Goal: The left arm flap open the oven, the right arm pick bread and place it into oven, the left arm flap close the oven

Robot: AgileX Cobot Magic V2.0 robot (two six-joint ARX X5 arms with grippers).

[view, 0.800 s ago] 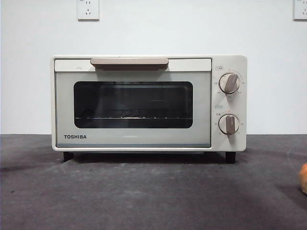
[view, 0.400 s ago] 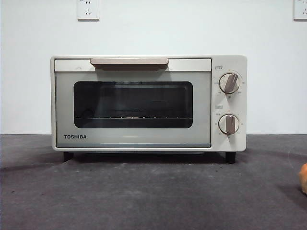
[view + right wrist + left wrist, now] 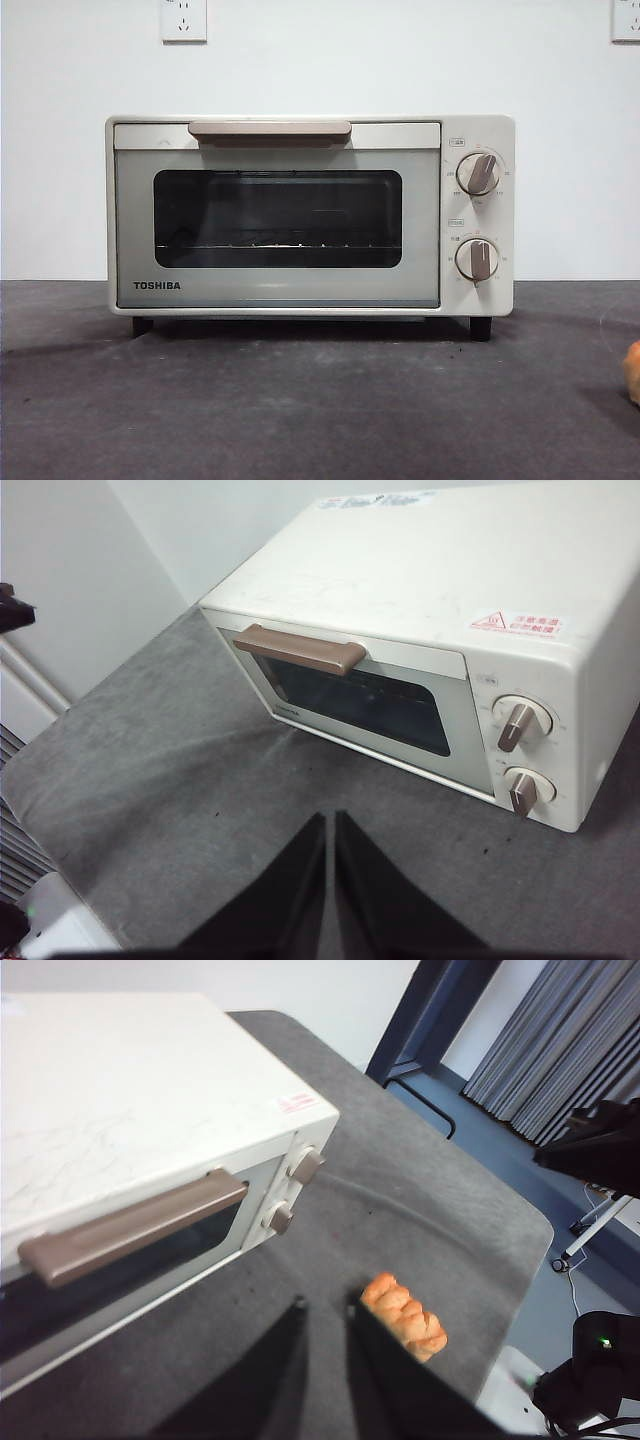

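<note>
Standing square at the middle of the dark grey surface, one cream-white TOSHIBA toaster oven is seen with its door shut. The beige bar handle runs along the top of the door, and a wire rack can be made out through the dark glass window. Two round knobs are counted on the oven's right panel, an upper knob and a lower knob, one above the other. On the white wall behind, two sockets are seen: one wall socket above the oven's left side and a second socket cut by the right edge.

One bread is present, a small golden-orange loaf lying on the surface near the right edge of the front view, well apart from the oven and nearer than it. Nothing is placed between the bread and the oven door.

Neither arm is shown in the front view. The left gripper is held above the surface in front of the oven, its jaws parted by a narrow gap and grasping nothing; the bread is seen just past its tips. The right gripper is held high, looking down on the oven's front, its jaws pressed together and empty.
</note>
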